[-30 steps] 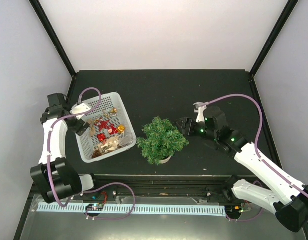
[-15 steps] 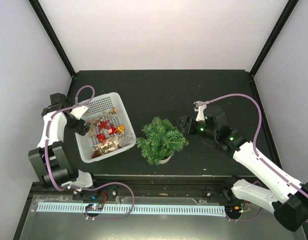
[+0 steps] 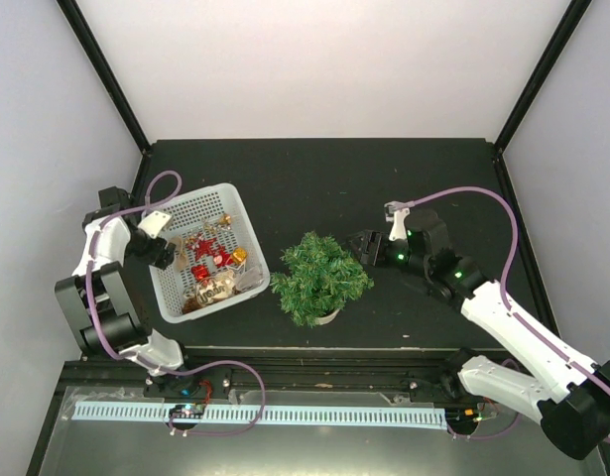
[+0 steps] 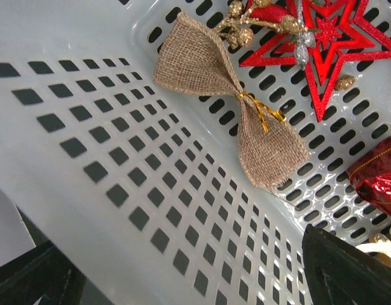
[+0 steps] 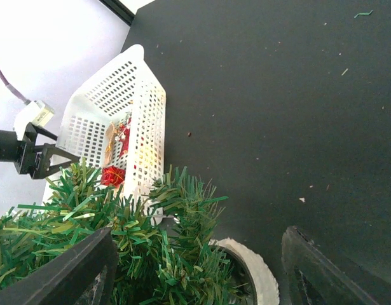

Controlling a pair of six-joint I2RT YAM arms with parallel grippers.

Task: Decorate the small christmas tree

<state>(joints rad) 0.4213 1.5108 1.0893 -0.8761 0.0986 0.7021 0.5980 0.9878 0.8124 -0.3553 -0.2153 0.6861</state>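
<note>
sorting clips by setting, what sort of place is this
Probably a robot test cell in a lab, not a home: a black table walled by blank white panels and black posts, with the left arm and right arm bolted at its near edge.

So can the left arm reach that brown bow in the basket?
Probably yes: its fingers hang open over the basket, and the burlap bow lies uncovered on the bottom just ahead of them, with nothing on top.

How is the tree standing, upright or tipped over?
Upright: the tree shows its crown to the top camera, its pot beneath it on the table.
</note>
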